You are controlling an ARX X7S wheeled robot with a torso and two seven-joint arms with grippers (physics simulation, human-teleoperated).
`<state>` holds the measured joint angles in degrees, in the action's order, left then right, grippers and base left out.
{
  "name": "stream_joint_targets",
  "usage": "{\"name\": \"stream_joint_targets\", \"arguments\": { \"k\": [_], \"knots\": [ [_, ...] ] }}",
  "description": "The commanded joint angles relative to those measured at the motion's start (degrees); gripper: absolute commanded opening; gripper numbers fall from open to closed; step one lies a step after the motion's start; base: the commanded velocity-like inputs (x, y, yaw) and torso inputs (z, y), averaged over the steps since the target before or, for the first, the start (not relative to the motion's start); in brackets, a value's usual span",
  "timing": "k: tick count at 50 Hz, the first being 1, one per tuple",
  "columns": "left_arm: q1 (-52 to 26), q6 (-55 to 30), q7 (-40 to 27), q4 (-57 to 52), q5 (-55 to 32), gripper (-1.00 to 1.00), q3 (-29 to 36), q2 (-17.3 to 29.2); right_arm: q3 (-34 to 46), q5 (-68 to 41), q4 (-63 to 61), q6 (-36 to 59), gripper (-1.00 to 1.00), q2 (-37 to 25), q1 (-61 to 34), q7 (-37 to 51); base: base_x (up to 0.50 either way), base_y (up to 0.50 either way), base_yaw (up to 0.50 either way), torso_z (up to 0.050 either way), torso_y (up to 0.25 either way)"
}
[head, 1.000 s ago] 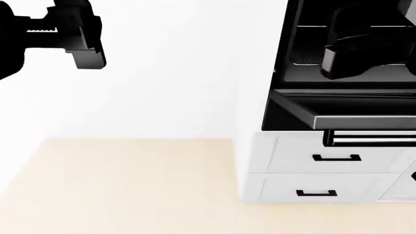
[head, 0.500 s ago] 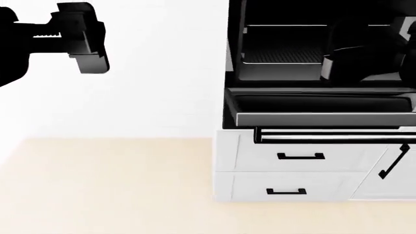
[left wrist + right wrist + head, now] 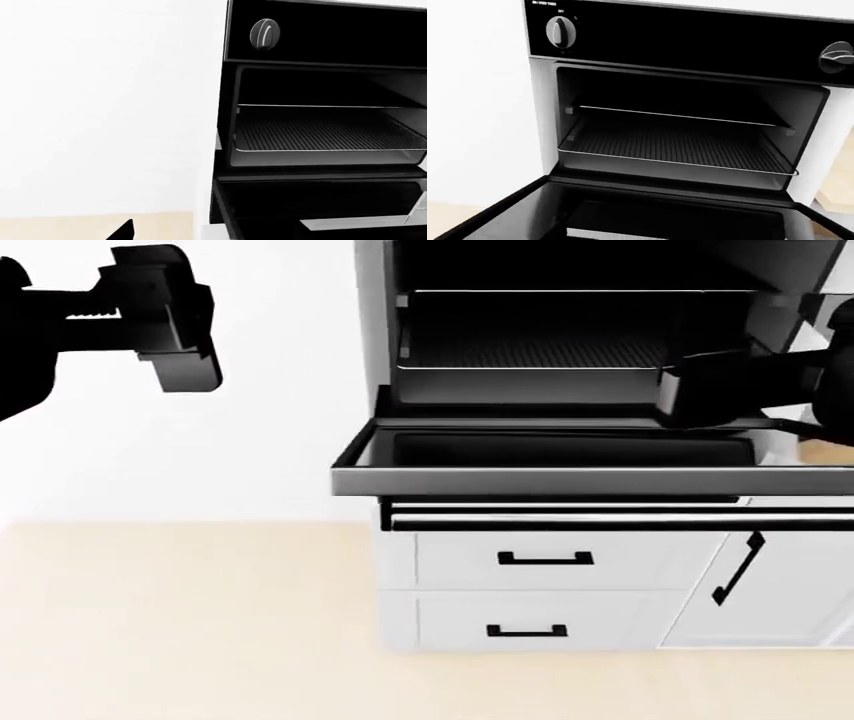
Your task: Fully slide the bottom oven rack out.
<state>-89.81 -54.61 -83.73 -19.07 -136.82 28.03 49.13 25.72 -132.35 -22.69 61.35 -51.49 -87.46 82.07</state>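
The oven stands open, its black glass door point(image 3: 561, 452) folded down flat. The bottom oven rack point(image 3: 534, 352), thin dark wires with a grey front rail, sits inside the cavity; it also shows in the left wrist view point(image 3: 327, 137) and the right wrist view point(image 3: 674, 147). A second rack shows above it only as a thin bright edge point(image 3: 680, 116). My right gripper point(image 3: 687, 392) hangs over the door's right side, just in front of the cavity and apart from the rack; its jaws are an unreadable dark mass. My left gripper point(image 3: 180, 335) is open and empty, far left against the white wall.
The steel bar handle point(image 3: 614, 523) runs under the door's front edge. White drawers point(image 3: 534, 560) and a cabinet door point(image 3: 747, 570) sit below. Control knobs point(image 3: 559, 31) are on the black panel above the cavity. Beige floor point(image 3: 174, 620) lies to the left.
The head view has swung so the oven now sits further left and shows nearly whole. My right gripper stays at the cavity's right side. My left gripper has barely moved.
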Motion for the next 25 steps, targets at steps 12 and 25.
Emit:
{"name": "stream_joint_targets", "arguments": {
  "k": [12, 25],
  "knots": [
    [-1.07, 0.36, 1.81, 0.49, 1.16, 1.0, 1.46, 0.3, 0.93, 2.07, -0.52, -0.61, 1.0, -0.62, 0.94, -1.54, 0.0, -0.5, 0.0, 0.0, 0.0],
    [1.18, 1.68, 3.23, -0.45, 2.4, 1.0, 1.46, 0.55, 1.53, 2.57, -0.52, -0.65, 1.0, -0.75, 0.3, -2.09, 0.0, -0.5, 0.0, 0.0, 0.0]
  ]
}}
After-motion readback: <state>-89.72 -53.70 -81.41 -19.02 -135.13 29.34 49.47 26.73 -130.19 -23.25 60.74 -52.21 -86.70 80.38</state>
